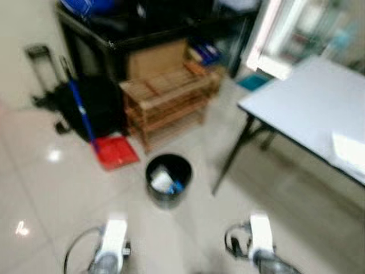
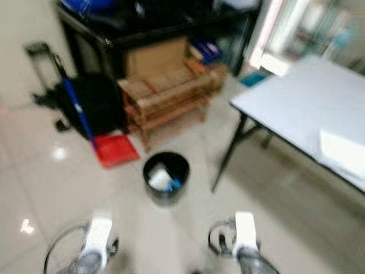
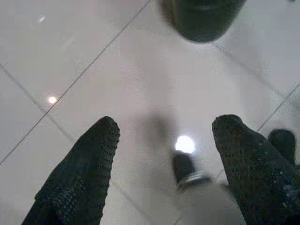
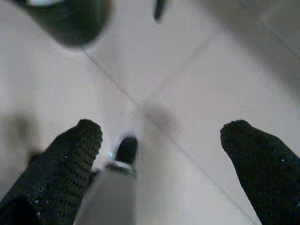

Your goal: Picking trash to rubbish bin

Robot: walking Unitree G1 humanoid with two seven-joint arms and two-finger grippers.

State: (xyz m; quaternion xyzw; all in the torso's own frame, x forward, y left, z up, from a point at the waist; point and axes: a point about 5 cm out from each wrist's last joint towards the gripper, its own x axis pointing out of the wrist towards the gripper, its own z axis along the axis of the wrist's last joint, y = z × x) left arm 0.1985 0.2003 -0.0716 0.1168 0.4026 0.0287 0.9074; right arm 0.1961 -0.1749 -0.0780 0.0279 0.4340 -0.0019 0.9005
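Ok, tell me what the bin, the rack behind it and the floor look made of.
Bin: probably black plastic, with a smooth, dull wall.
Rack: wood, with brown slats, unpainted.
Floor: glossy pale tiles, with grout lines and lamp glints.

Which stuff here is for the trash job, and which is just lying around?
For the job: black rubbish bin with trash inside; left gripper and right gripper, both open and empty.

Just around: red dustpan, wooden rack, grey table, black bag.
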